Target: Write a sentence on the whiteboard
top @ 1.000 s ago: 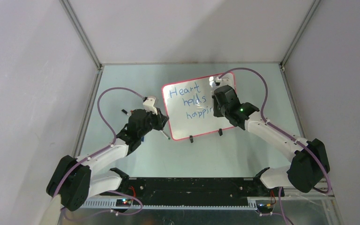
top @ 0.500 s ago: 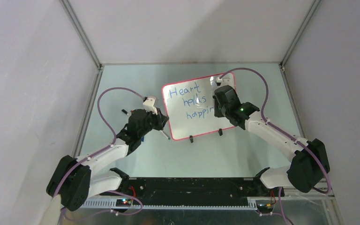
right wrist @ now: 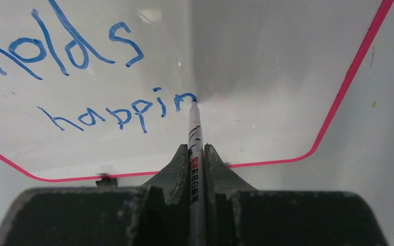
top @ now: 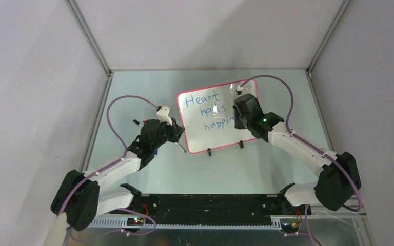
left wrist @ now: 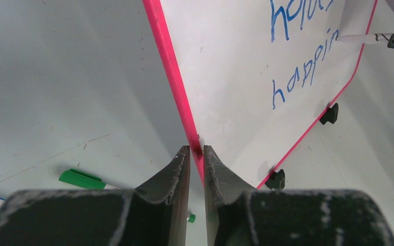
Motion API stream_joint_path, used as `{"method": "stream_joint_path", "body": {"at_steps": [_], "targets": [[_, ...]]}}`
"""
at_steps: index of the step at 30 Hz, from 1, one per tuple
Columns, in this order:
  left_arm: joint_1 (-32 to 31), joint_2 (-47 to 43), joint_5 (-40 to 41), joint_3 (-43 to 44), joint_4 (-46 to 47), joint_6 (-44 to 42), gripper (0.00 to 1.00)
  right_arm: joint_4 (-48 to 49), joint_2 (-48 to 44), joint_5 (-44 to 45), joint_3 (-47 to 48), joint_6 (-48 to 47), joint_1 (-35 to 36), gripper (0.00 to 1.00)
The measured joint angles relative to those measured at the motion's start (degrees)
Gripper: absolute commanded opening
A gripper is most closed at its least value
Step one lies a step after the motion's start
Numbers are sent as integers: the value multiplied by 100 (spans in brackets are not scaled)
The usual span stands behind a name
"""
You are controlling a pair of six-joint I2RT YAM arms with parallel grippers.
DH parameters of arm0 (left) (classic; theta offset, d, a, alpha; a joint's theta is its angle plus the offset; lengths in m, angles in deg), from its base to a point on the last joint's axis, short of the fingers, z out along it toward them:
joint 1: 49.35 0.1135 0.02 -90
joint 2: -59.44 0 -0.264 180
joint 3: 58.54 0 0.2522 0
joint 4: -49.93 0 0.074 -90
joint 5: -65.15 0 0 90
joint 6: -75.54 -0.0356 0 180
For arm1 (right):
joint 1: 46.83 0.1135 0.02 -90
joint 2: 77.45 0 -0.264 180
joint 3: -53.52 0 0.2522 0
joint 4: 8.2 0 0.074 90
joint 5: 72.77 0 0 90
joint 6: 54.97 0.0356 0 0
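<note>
The whiteboard [top: 205, 139] stands tilted on its two black feet [left wrist: 330, 114] near the middle of the desk [left wrist: 56, 77], between the two arms. The left gripper [left wrist: 196, 154] is pressed together on the red frame at the left edge of the board; this grip probably steadies the board against the push of the pen. The right gripper [right wrist: 197, 154] pinches a white-barrelled blue marker [right wrist: 195, 128] by its body, so the tip reaches forward and touches the board just after the "n" of "happin". The sentence [top: 209, 111] reads "Heart holds happin"; the last word looks unfinished, so the writing seems to be at its end part. A green marker [left wrist: 82, 179] lies on the desk beside the left gripper, unused.
</note>
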Motion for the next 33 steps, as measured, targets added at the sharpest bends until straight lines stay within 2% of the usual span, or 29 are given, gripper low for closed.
{"method": "stream_joint_path", "body": {"at_steps": [18,33], "targets": [[0,0,0,0,0,2,20,-168,-76,-31,-201,37,7,0],[0,0,0,0,0,0,21,-155,-625,-72,-232,-7,-120,0]]}}
